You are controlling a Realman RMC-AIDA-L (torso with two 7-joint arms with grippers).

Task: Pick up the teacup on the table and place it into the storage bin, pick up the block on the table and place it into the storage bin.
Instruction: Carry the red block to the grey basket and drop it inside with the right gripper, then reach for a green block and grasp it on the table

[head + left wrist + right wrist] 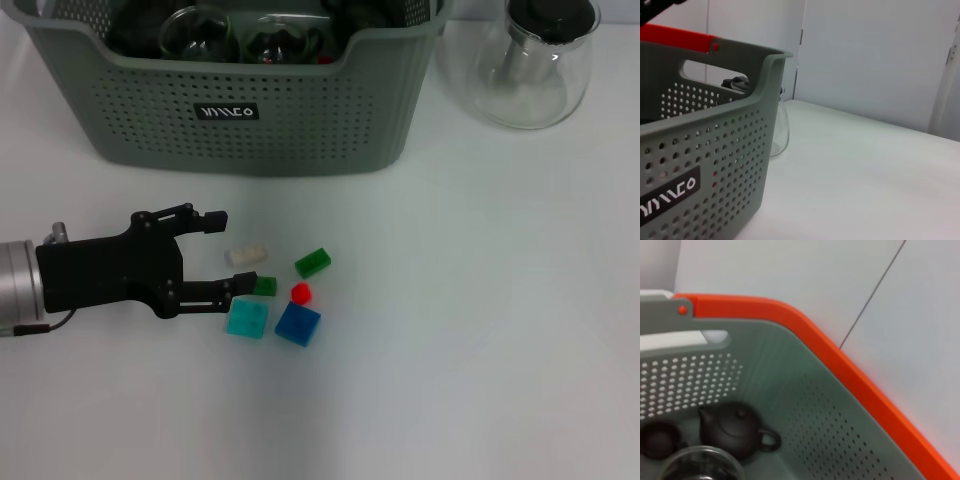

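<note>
Over the white table (480, 330), nearest the robot, the left gripper (232, 254) lies low with its two black fingers released and spread wide. One fingertip hovers near the small dark green block (265, 286). The cream block (247, 255) sits below the fingers without contact. Close by at 5 o'clock from the gripper are the cyan block (247, 319), the blue block (298, 324) and the red piece (301, 292); the green brick (313, 262) is at 3 o'clock. Farther, at 12 o'clock, stands the storage bin (300, 120); it holds glassware and a dark teapot (732, 428). A glass pot (535, 65) stands at 2 o'clock. The right gripper is not visible.
</note>
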